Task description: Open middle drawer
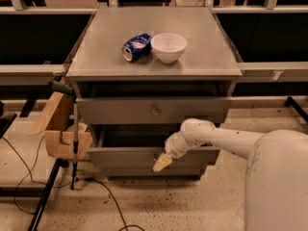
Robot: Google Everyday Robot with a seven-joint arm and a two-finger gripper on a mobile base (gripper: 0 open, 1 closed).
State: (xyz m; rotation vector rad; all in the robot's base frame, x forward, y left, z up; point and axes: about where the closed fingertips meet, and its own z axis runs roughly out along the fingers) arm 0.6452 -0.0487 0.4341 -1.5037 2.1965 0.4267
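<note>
The grey cabinet (86, 73) has a top drawer (120, 110) with a small brass knob (154, 112). Below it, the middle drawer (120, 158) stands slightly pulled out, with a dark gap above its front. My gripper (162, 162) is at the centre of that front, beside the drawer's knob. My white arm (216, 138) reaches in from the lower right. The lowest drawer does not show clearly.
A white bowl (169, 46) and a crushed blue can (136, 46) lie on the cabinet top. A cardboard box (60, 129) and a thin stand (74, 143) are left of the cabinet. Cables (103, 196) run over the floor. Dark shelving flanks both sides.
</note>
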